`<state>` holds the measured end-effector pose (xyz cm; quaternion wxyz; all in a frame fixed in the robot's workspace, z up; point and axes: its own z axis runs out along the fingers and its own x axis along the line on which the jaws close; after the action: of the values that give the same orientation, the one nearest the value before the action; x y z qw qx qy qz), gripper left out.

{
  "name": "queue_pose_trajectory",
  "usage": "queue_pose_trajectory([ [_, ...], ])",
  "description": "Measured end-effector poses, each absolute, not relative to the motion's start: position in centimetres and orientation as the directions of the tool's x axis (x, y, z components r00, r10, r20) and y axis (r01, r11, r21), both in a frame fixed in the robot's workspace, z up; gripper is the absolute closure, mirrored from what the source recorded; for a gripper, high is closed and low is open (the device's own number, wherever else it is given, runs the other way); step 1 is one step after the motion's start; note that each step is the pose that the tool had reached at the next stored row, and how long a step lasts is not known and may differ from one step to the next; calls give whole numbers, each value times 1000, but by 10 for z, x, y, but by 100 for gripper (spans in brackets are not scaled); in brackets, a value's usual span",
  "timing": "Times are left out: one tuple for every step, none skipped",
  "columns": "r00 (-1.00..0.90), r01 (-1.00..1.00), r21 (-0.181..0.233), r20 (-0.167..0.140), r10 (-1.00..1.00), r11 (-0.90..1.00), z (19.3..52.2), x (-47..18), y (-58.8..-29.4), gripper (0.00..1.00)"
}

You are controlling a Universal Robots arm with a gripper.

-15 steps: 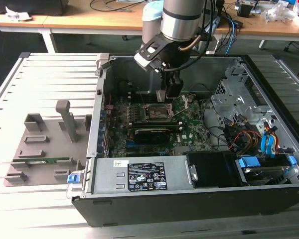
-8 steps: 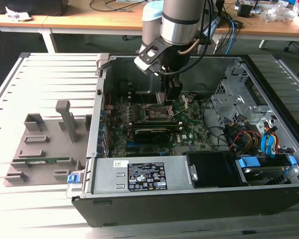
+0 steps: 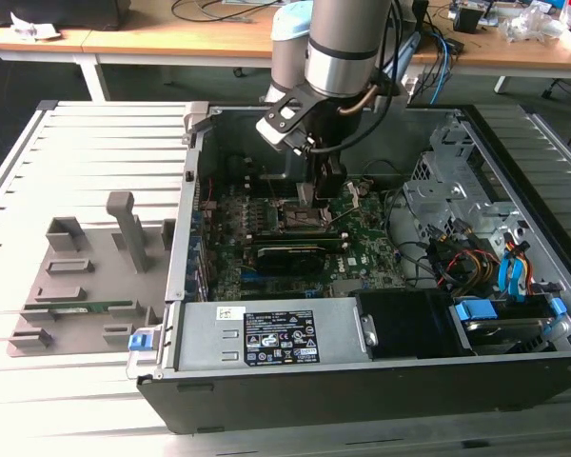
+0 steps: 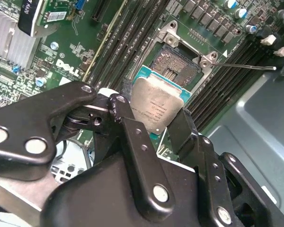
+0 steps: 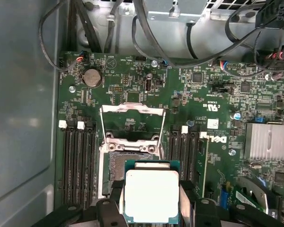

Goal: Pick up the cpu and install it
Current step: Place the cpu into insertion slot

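In the open black metal computer case point(image 3: 362, 392), at the centre of the exterior view, the black gripper point(image 4: 153, 111) is pinching the silver-topped, green-edged square cpu point(image 4: 162, 101) between its fingers, over the green motherboard's dark open socket point(image 5: 114, 175).

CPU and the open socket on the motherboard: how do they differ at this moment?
The square silver-topped cpu has a bright, smooth metal lid; the dark square socket is a recessed well. The cpu is held between the gripper's jaws above the green motherboard; the socket sits fixed on it, empty, its metal bracket flipped open. Both are square.
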<state>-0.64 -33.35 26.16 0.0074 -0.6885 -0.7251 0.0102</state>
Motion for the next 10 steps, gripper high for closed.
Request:
queue_pose_trajectory([
  [-52, 998, -25, -3, 999, 52, 259, -6, -333, 45],
  [-52, 998, -25, -4, 999, 51, 256, -7, -332, 45],
  [-51, 998, -25, -5, 999, 51, 254, -7, -329, 45],
  [-51, 998, -25, -5, 999, 50, 252, -7, -328, 45],
  [-50, 998, -25, -6, 999, 50, 251, -8, -326, 45],
  [-49, 998, -25, -9, 999, 49, 248, -9, -323, 45],
  [-48, 999, -25, -12, 999, 48, 246, -10, -322, 45],
  [-46, 999, -25, -14, 999, 46, 244, -11, -320, 45],
  [-45, 999, -26, -14, 999, 44, 242, -12, -319, 45],
  [-43, 999, -25, -14, 999, 43, 241, -12, -318, 45],
])
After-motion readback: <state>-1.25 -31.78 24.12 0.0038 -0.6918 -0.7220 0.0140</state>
